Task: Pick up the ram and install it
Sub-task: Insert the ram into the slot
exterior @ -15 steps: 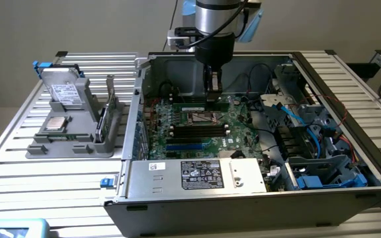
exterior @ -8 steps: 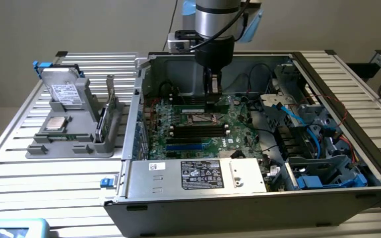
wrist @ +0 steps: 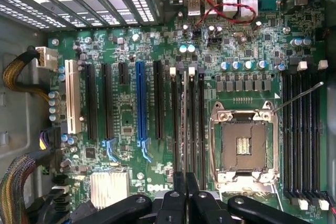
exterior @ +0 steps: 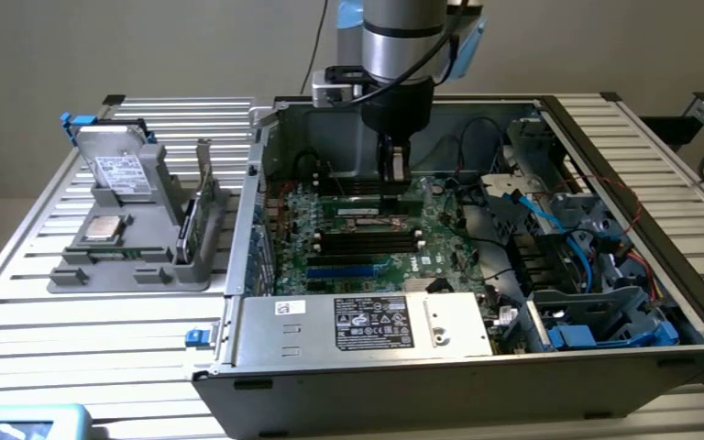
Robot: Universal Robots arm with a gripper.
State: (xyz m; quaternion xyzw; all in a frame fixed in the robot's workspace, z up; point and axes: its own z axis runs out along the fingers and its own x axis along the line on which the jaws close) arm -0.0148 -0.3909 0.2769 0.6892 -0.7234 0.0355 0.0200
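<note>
Claw point(exterior: 394, 179) sits down inside the open computer case point(exterior: 450, 390), in the upper middle of the exterior view, hanging from the grey arm that drops in from the top edge. You can see its two black fingers point(wrist: 177, 184) drawn in narrow, pinching the ram point(wrist: 185, 119) between them. The ram point(exterior: 355, 194) is a thin green stick held edge-on and level. It lies in line with the bank of long black memory slots point(wrist: 201, 124) that runs between the CPU socket point(wrist: 242, 145) and the blue expansion slot point(wrist: 139, 103). You cannot tell from either view whether the stick's lower edge has reached a slot or hangs just above it. A second bank of memory slots point(wrist: 302, 129) on the far side of the socket stands empty. The green motherboard point(exterior: 450, 234) covers the floor of the case, with blue and black cables bundled at the exterior view's right. A silver power supply point(exterior: 365, 325) with a dark label lies along the case's near wall. Towards the exterior view's left, well apart from the claw, a grey parts holder point(exterior: 132, 261) rests on the slatted metal desk point(exterior: 95, 330), and a hard drive point(exterior: 120, 174) stands upright in it.
</note>
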